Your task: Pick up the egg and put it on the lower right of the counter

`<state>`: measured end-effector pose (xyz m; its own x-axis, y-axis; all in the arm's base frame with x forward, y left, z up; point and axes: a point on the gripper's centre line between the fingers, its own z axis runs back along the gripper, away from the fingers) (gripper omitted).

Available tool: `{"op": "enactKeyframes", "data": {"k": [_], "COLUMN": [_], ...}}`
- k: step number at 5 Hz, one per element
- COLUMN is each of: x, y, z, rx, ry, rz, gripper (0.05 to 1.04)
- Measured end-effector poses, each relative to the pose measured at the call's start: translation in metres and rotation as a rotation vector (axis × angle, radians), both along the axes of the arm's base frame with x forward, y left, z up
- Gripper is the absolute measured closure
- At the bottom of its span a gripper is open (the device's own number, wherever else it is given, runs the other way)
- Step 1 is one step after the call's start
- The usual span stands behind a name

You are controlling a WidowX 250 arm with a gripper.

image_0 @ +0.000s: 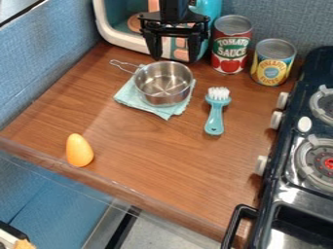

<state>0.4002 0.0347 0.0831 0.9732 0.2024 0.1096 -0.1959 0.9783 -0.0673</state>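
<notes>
Black and unladen, the gripper (174, 58) hangs near the steel pan (164, 85), its jaws well apart. The egg (80, 151) stands at the lower left of the counter (146, 155); picking the pan up comes first: travel above, descend, then squeeze.

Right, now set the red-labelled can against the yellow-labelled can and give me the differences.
The red-labelled can is taller; the yellow-labelled can is shorter. The red-labelled can's label also has white and green on it, while the yellow-labelled can's has a blue patch. The red-labelled can stands farther from the stove than the yellow-labelled can. Both are upright cylinders with silvery metal tops.
</notes>
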Motion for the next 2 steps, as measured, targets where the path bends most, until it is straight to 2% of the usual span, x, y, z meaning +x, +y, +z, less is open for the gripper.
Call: {"op": "enactKeyframes", "data": {"k": [1,2], "x": [-0.006,-0.042], "y": [-0.001,0.015], "z": [-0.020,-0.031], "rx": [-0.005,0.005], "ry": [0.050,0.107], "rz": [-0.003,-0.027], "gripper": [0.082,0.083]}}
